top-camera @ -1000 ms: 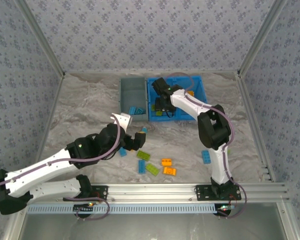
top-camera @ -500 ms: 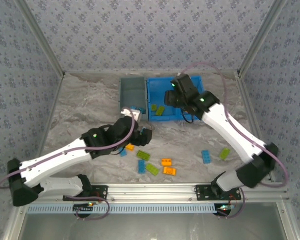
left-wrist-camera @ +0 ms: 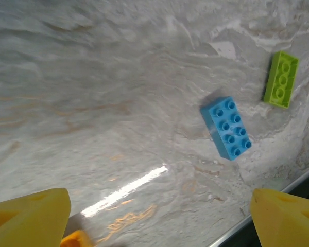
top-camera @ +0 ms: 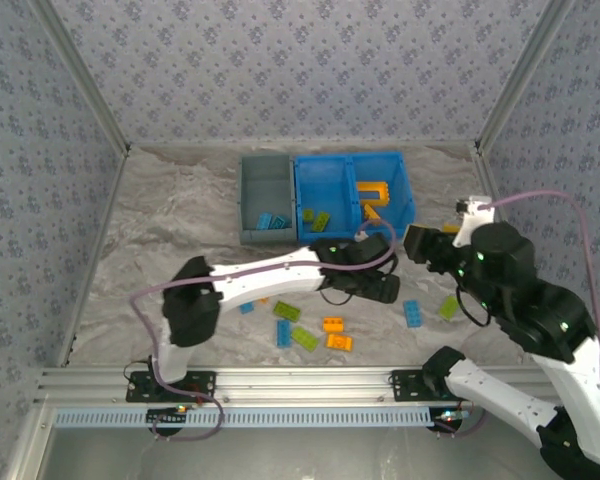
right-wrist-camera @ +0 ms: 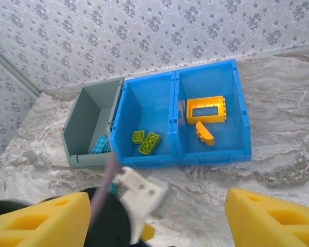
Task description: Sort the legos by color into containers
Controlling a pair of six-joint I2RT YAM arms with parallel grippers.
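Hovering low over the table (left-wrist-camera: 92,77), on the near side of the bright blue bin (top-camera: 350,190) and towards its right end, our left gripper (left-wrist-camera: 157,221) has its yellow fingers (left-wrist-camera: 31,216) spread wide with nothing between them. Just ahead of it lies a blue brick (left-wrist-camera: 225,127), studs up and skewed on a diagonal, with a lime brick (left-wrist-camera: 280,80) a little beyond and apart from it.

We read this as the approach for a pick, and the blue brick looks like the target. To do it well, we want the wrist turned so the fingers straddle the brick's long sides. We should slide forward and a touch to the right until it sits centred, then drop straight down and close. Come in crooked and it may skate on the glossy marble.

Our right gripper (right-wrist-camera: 154,221) hangs to the right of the bright blue bin, jaws apart and empty, looking back at it. Lime bricks (right-wrist-camera: 147,141) lie in the left compartment, the orange frame (right-wrist-camera: 206,109) in the right. Blue bricks (right-wrist-camera: 100,145) sit in the grey-blue bin (right-wrist-camera: 90,121) touching its left wall, and that is where this one belongs. More strays (top-camera: 332,324) wait on the near side, so we judge the job about half done.
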